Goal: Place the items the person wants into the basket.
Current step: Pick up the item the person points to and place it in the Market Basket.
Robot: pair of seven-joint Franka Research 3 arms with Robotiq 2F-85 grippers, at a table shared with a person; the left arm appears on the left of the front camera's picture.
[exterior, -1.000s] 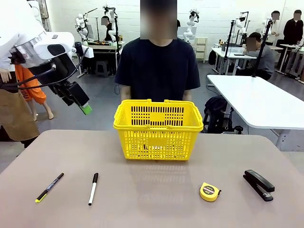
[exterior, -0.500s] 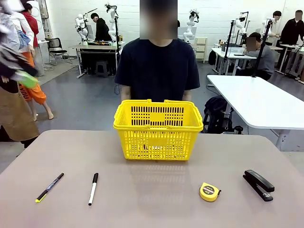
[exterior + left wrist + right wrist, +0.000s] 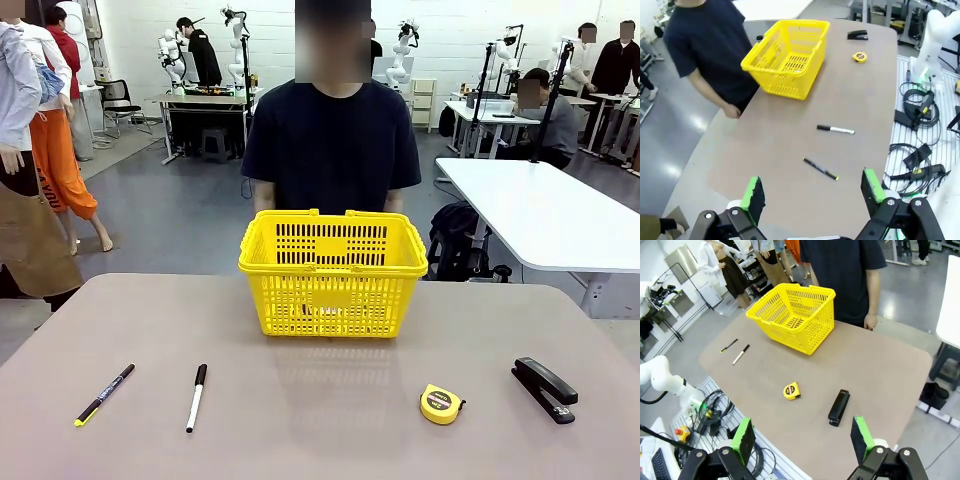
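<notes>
High above the brown tabletop [image 3: 320,435], the left hand [image 3: 812,190] and right hand [image 3: 801,439] both gape wide, holding nothing. On it lie a white marker with black cap [image 3: 196,397] and a black stapler [image 3: 545,389]; the yellow lattice plastic basket [image 3: 333,270] stands nearer the person [image 3: 333,140].

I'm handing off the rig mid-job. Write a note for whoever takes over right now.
Left gripper: jaws open, empty, high above the table.
Right gripper: jaws open, empty, also high above the table.
Basket: mid-table, in front of the person; empty.
Marker lies on the left of the table, stapler on the right; neither is in the basket yet.
Left to do: put both in the basket.
Pen and tape measure: leave them.
</notes>
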